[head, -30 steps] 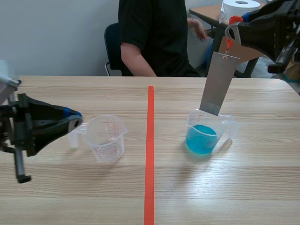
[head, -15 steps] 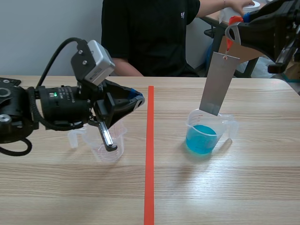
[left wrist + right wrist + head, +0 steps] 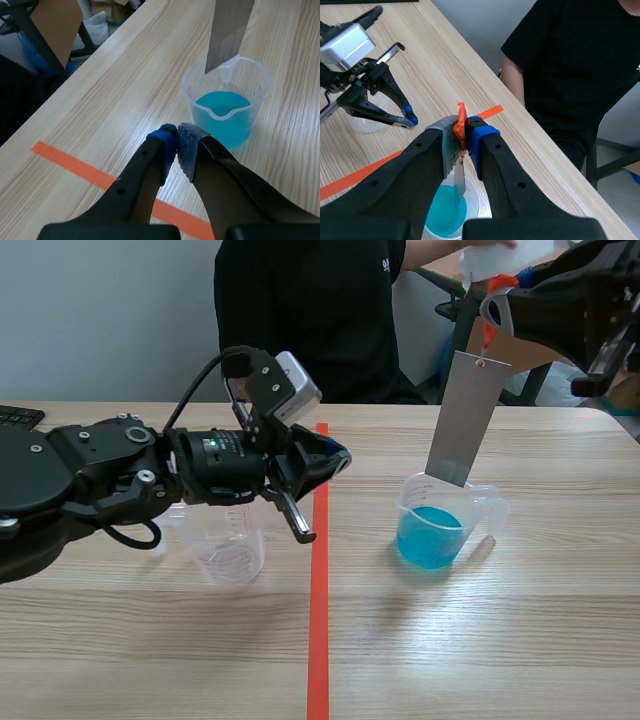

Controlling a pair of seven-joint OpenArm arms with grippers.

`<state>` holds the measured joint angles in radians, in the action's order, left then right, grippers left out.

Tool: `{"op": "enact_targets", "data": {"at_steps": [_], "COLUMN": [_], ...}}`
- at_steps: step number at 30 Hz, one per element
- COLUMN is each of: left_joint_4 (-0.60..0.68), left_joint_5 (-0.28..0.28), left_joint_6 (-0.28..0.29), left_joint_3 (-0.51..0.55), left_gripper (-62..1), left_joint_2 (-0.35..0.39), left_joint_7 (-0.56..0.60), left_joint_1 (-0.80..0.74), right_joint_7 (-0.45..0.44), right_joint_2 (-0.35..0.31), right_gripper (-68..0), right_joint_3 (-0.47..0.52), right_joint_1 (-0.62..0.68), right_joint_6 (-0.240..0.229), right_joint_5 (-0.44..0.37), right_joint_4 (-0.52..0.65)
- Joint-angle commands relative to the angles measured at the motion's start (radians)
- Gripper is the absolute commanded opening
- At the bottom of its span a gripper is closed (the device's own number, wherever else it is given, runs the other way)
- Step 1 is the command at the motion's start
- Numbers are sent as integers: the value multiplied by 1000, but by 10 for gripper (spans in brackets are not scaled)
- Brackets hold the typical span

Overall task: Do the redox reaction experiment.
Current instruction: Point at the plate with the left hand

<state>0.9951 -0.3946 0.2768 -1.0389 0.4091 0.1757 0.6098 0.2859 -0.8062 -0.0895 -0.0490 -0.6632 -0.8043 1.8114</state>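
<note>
My left arm [image 3: 120, 475] covers the empty beaker [image 3: 232, 545]. The metal strip [image 3: 465, 420] (hanging from my right gripper [image 3: 492, 312]) blocks the blue beaker [image 3: 440, 525] at its mouth.

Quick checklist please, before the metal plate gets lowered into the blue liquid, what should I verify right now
1. Grip: right gripper fingers shut on the orange tag: ok.
2. Alignment: metal plate hangs over the beaker, lower end near its rim: ok.
3. Plate not yet dipped: appears to be above the blue liquid: ok.
4. Beaker upright: ok.
5. Clearance: left gripper shut on nothing, apart from the beaker: ok.
</note>
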Motion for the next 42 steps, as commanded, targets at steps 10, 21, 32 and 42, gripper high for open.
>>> {"op": "enact_targets", "data": {"at_steps": [10,21,32,42], "left_joint_4": [-115,-204,-216,-216], "left_joint_5": [-5,-2,-2,18], "left_joint_6": [-33,-68,-77,-82], "left_joint_3": [-5,-5,-5,-5], "left_gripper": [-560,-560,-560,-560], "left_joint_2": [-173,-243,-249,-281], "left_joint_7": [19,53,52,48], "left_joint_1": [23,26,25,25], "right_joint_7": [-22,-22,-22,-22], "right_joint_2": [-11,-11,-11,-11], "right_gripper": [-662,-662,-662,-662], "right_joint_3": [5,5,5,5], "right_joint_1": [-12,-12,-12,-12], "right_joint_6": [3,3,3,3], "right_joint_5": [-11,-11,-11,-11], "right_joint_4": [11,11,11,11]}}
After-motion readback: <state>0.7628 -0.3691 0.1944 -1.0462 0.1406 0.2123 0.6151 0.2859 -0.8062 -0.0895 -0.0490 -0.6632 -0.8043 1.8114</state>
